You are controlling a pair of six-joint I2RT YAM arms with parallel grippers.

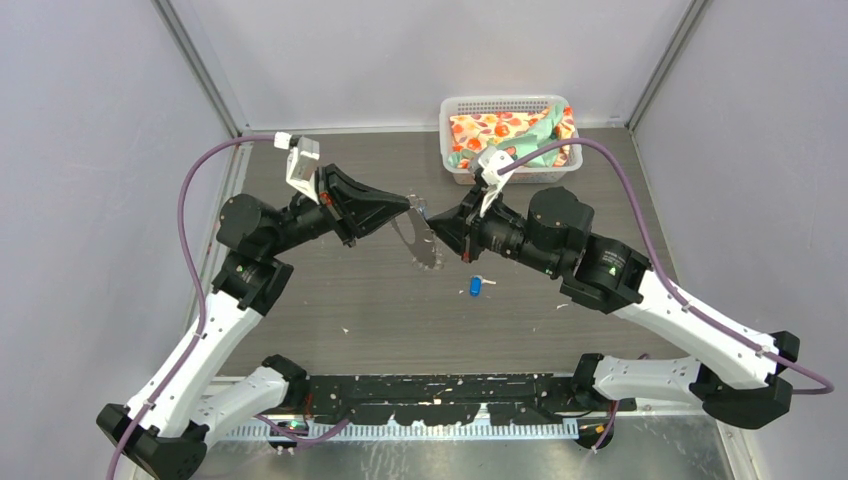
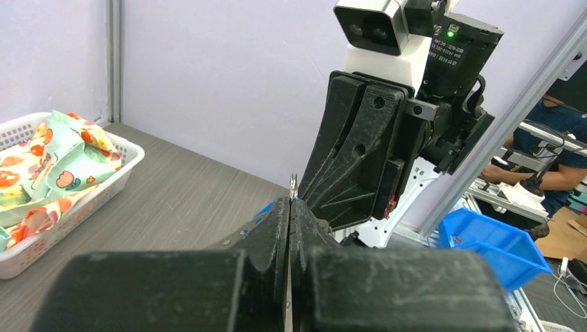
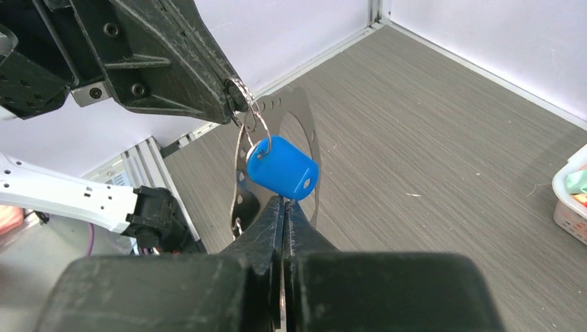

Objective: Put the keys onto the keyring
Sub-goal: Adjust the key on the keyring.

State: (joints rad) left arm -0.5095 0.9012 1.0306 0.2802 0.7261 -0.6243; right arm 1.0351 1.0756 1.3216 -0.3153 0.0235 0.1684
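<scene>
My left gripper [image 1: 408,203] is shut on the wire of the keyring [image 1: 428,250], a thin silvery loop with a toothed edge that hangs above the table's middle. In the right wrist view the keyring [image 3: 309,117] hangs behind a blue-headed key [image 3: 284,168], and the wire loop passes through the key's head. My right gripper [image 3: 283,200] is shut beside this key's blue head, just below the left gripper [image 3: 234,104]. A second blue key [image 1: 476,286] lies in the open on the table's middle. In the left wrist view the left gripper [image 2: 291,202] shows a sliver of metal at its tips.
A white basket [image 1: 505,103] with patterned packets stands at the back right; it also shows in the left wrist view [image 2: 131,155]. The two arms meet tip to tip over the table's middle. Grey walls close in the table's sides and back.
</scene>
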